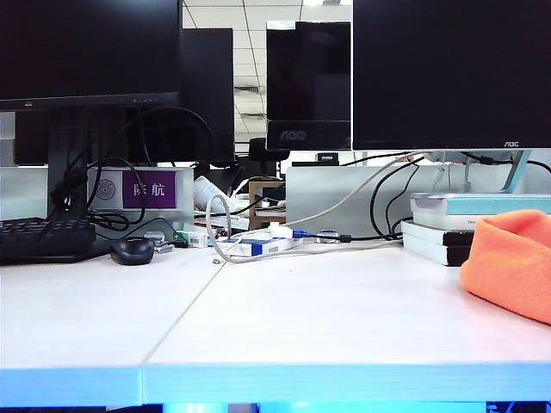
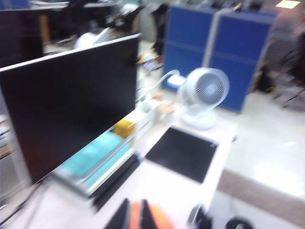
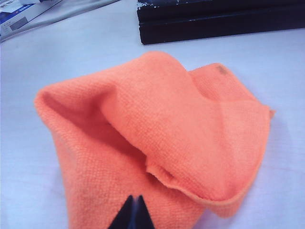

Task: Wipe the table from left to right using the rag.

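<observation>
The orange rag (image 1: 508,262) lies in a tall heap at the right end of the white table (image 1: 301,310), partly cut off by the picture's edge. Neither arm shows in the exterior view. In the right wrist view the rag (image 3: 157,124) sits folded and bulging on the table, with my right gripper (image 3: 135,197) shut and empty, its tips over the near edge of the cloth. The left wrist view is blurred. My left gripper (image 2: 135,202) has its fingers almost together above the rag (image 2: 159,219), and orange shows through the slit. No cloth looks pinched.
A stack of books (image 1: 448,228) stands under the right monitor, just behind the rag. A black mouse (image 1: 132,250), a keyboard (image 1: 43,239) and cables with small boxes (image 1: 258,245) line the back. A white fan (image 2: 202,95) and a black mat (image 2: 183,152) sit beyond the rag.
</observation>
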`<move>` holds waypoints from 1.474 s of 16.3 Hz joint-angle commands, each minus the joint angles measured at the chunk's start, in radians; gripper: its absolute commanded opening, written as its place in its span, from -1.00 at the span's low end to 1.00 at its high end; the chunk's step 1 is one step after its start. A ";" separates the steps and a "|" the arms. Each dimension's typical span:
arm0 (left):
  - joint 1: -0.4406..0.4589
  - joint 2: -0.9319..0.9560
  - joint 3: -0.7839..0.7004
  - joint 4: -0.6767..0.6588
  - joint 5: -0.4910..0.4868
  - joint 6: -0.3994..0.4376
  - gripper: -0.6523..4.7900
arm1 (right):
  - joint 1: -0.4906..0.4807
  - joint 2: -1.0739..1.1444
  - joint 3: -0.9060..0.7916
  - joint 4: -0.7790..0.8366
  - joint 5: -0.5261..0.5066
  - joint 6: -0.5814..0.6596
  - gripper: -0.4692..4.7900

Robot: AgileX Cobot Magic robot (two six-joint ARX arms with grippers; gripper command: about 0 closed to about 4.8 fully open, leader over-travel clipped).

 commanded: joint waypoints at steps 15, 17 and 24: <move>0.076 -1.107 -1.678 0.656 -0.501 0.025 -0.78 | 0.001 0.000 -0.007 0.016 -0.002 0.003 -0.82; 0.185 -1.178 -1.829 0.710 -0.431 -0.004 -0.78 | 0.001 0.000 -0.007 0.016 -0.002 0.003 -0.82; 0.587 -1.535 -2.293 0.813 -0.330 -0.006 -0.78 | 0.001 0.000 -0.007 0.016 -0.002 0.003 -0.82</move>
